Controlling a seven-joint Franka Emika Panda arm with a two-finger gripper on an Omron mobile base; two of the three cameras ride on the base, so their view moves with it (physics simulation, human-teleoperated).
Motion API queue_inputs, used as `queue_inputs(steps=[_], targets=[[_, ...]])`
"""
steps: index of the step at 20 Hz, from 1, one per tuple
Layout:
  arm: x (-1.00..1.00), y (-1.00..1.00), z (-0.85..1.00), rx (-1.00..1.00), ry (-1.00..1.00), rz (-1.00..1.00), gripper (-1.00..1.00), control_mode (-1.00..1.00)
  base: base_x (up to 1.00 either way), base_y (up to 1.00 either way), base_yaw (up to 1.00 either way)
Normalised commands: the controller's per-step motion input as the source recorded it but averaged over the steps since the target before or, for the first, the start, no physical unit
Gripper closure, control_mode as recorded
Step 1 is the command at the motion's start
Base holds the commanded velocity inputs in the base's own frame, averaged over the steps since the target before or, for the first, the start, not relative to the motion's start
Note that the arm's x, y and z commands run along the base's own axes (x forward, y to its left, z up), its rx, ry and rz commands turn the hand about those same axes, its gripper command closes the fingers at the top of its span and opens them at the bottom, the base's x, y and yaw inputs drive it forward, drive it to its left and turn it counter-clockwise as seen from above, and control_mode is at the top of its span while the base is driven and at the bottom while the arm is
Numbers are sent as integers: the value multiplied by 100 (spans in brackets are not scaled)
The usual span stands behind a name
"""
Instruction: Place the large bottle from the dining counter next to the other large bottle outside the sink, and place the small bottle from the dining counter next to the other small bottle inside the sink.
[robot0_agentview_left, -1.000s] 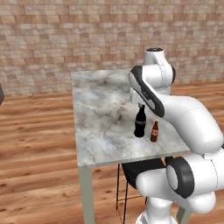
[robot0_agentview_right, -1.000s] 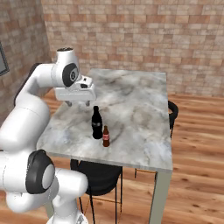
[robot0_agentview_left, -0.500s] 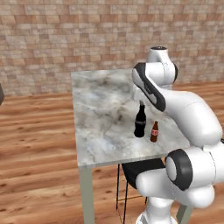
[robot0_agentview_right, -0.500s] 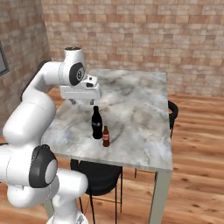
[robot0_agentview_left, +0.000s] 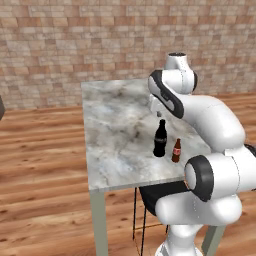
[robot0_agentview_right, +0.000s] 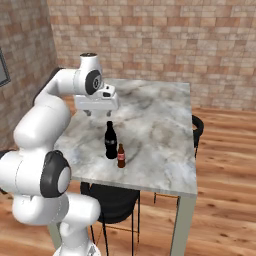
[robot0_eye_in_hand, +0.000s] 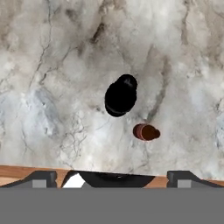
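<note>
Marble spread wide: the dining counter (robot0_agentview_left: 120, 135) carried both bottles upright near its front edge. Above them hung the gripper (robot0_agentview_right: 99, 113), jaws parted and holding nothing, pointing straight down. In the hand view the large bottle (robot0_eye_in_hand: 120, 96) sat just above centre, with the small bottle (robot0_eye_in_hand: 145, 131) just beside it at five o'clock, apparently not touching.

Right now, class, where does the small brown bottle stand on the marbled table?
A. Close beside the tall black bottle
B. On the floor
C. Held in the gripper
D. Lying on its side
A: the small brown bottle stands upright beside the tall black bottle, apart from the gripper.
</note>
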Motion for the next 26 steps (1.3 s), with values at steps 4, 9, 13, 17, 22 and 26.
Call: queue_inputs(steps=[4,9,13,17,22,26], targets=[[39,-14,-14,1,0,-4,-100,-100,0,0,0],[40,-16,-12,1,0,-5,-100,-100,0,0,0],[30,-7,0,2,0,-3,-100,-100,0,0,0],[21,0,0,1,0,-2,-100,-100,0,0,0],[12,0,0,0,1,-1,-100,-100,0,0,0],[0,0,0,0,2,0,-100,-100,0,0,0]])
